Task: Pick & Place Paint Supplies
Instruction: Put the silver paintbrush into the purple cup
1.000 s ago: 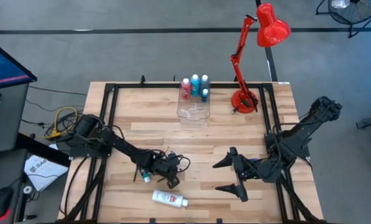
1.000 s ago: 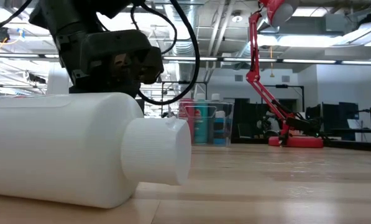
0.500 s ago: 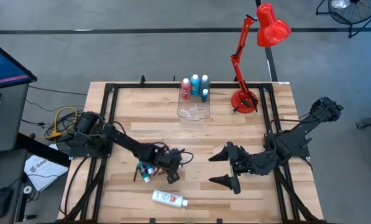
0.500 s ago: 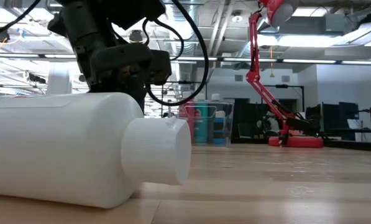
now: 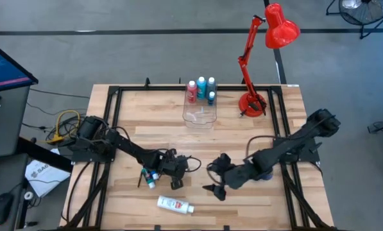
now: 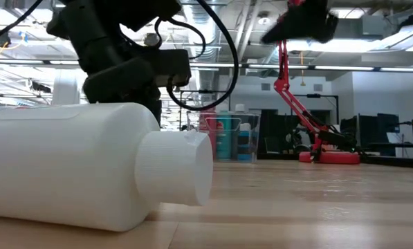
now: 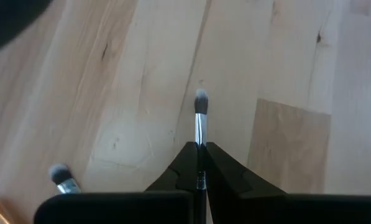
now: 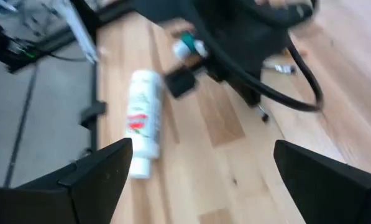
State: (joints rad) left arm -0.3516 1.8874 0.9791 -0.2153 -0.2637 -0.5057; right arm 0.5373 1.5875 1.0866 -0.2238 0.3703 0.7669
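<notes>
Legible text: none in any view.

- White bottle (image 5: 174, 205), lying on its side at the table's front edge: a label with a red mark and fine dark print, too small to read from above and blurred in the right wrist view.
- White bag or sheet (image 5: 40, 173) on the floor left of the table: dark printed letters, not readable.
- Screen (image 5: 5, 65) at the far left: blue display, no characters made out.
- Paint bottles (image 5: 201, 89) in the clear box (image 5: 199, 115): coloured bodies, label print not discernible.
</notes>
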